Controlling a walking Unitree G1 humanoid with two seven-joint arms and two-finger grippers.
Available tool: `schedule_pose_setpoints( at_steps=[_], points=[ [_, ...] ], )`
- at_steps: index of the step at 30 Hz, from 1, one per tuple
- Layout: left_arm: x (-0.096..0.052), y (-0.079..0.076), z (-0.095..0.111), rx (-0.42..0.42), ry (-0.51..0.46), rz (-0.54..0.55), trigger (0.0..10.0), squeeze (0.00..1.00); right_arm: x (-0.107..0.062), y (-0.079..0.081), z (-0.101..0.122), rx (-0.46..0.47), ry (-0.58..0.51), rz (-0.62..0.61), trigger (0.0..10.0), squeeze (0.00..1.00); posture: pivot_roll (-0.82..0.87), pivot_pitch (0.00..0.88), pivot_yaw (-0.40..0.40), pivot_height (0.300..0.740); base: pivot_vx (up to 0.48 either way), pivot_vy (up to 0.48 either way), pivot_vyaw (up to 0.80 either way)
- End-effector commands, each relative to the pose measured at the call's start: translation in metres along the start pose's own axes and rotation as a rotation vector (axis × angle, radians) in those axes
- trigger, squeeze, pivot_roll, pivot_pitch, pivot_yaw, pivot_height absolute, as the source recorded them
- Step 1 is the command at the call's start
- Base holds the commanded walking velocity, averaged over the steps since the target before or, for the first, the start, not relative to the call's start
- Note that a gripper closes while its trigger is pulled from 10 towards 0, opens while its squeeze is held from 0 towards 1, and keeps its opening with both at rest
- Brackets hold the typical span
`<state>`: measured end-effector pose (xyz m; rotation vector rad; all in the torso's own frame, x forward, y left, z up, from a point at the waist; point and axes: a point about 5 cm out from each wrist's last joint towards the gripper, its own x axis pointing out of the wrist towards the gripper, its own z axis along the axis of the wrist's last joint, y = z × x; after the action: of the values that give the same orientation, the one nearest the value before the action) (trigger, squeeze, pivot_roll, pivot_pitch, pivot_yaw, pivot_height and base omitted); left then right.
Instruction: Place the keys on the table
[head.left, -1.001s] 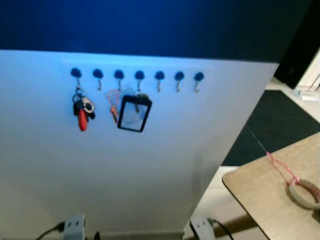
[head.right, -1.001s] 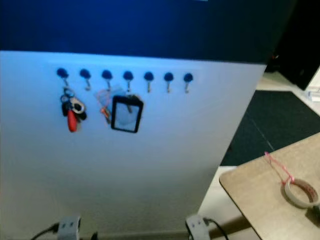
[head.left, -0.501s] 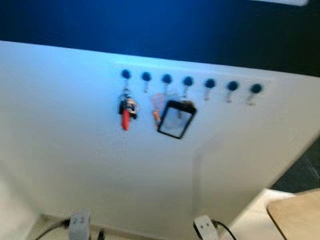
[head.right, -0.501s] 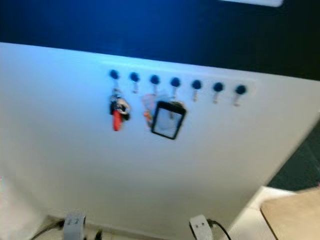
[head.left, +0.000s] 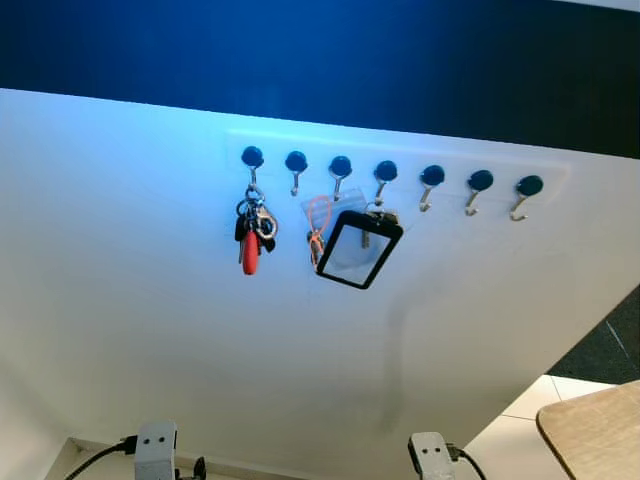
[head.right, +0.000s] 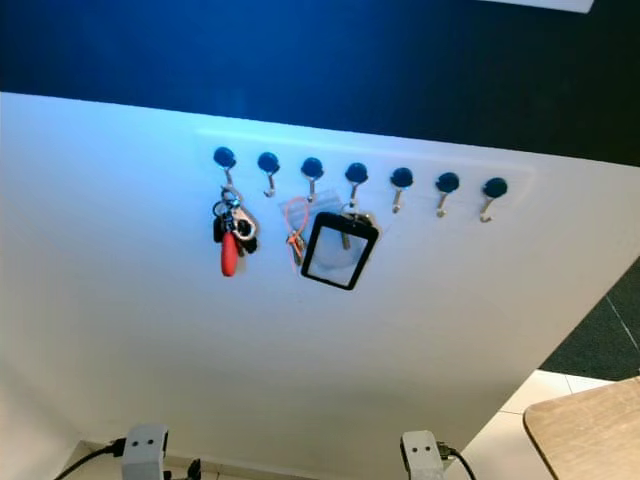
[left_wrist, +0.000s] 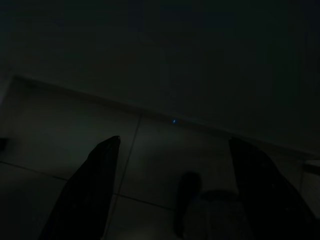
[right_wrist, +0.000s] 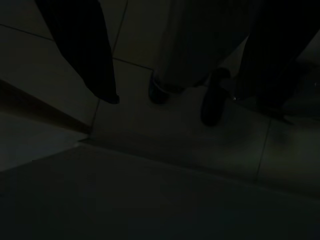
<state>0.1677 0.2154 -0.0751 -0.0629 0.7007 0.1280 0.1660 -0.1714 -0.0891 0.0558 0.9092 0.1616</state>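
Black-fingered left gripper (left_wrist: 172, 145) hangs spread above dim floor tiles (left_wrist: 50, 150).

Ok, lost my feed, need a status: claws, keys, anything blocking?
Both claws open, hanging low over dark floor: left claw, right claw. Keys hang on the leftmost hook, untouched. Badge holder hangs beside them, apart. Table corner at right.

no readable text, labels, brands or numbers on any surface, badge holder (head.left: 358, 250) face unclear
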Motion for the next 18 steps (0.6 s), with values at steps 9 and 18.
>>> schedule_pose_setpoints(
  at_steps=[9,18],
  points=[
    [-0.0005,-0.0023,0.0011,0.010,-0.017,-0.009,10.0,0.00,-0.0004,-0.0003,-0.0022,0.016,0.009,-0.005,10.0,0.00,0.07,0.023,-0.049,0.740,0.000,0.383,0.00],
    [-0.0011,-0.0039,0.0043,0.033,-0.050,-0.026,10.0,0.00,-0.0001,-0.0001,-0.0011,0.019,0.004,-0.006,10.0,0.00,0.07,0.024,-0.046,0.740,0.000,0.127,0.00]
  ],
)
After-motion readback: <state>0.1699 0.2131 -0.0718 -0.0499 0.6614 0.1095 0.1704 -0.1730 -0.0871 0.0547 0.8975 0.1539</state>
